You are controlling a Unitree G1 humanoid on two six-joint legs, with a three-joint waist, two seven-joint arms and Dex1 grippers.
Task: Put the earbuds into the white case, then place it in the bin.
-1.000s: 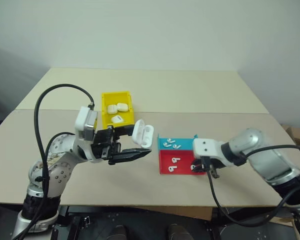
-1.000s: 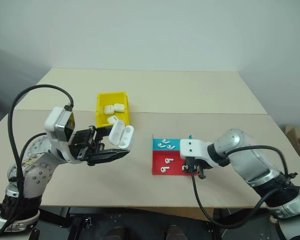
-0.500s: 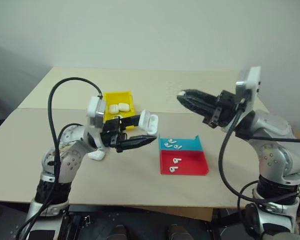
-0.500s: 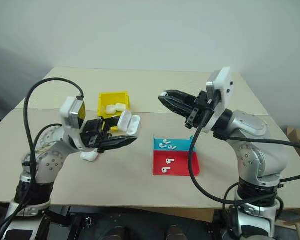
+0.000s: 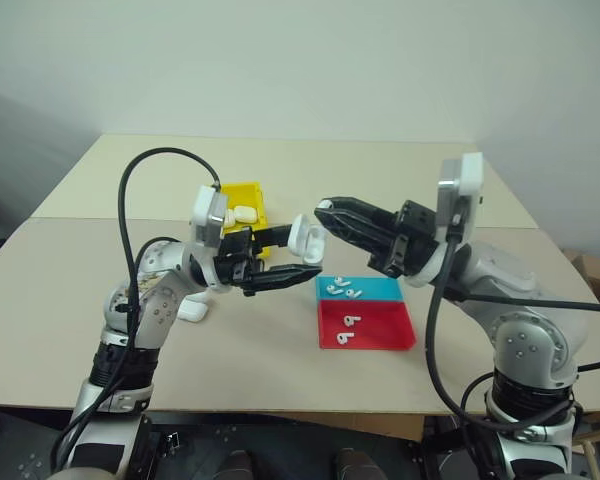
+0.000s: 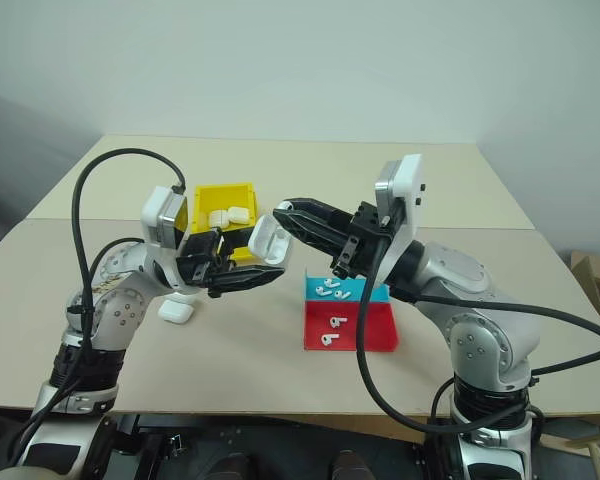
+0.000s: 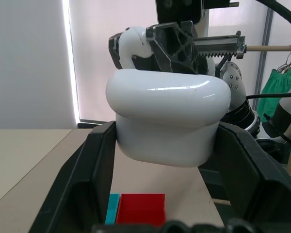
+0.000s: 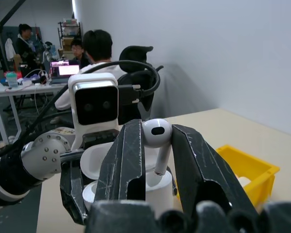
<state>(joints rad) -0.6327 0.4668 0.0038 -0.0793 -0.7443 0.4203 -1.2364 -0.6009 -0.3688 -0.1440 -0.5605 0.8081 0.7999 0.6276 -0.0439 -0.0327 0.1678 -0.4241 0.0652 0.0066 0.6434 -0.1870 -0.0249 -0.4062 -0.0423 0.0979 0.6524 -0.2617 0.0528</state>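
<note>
Pinching one earbud between its two fingers, the right hand has swung up from the blue-and-red tray and now meets the left hand in the air above the tabletop. Just ahead of its fingertips sits the white case, lid open, clenched by the left hand, which has barely moved. That puts the earbud's stem right over the case's opening, so seating it looks like the step in hand. Below the right hand, more earbuds lie in the tray; beyond the left hand stands the bin, and another case rests on the tabletop beneath it.
</note>
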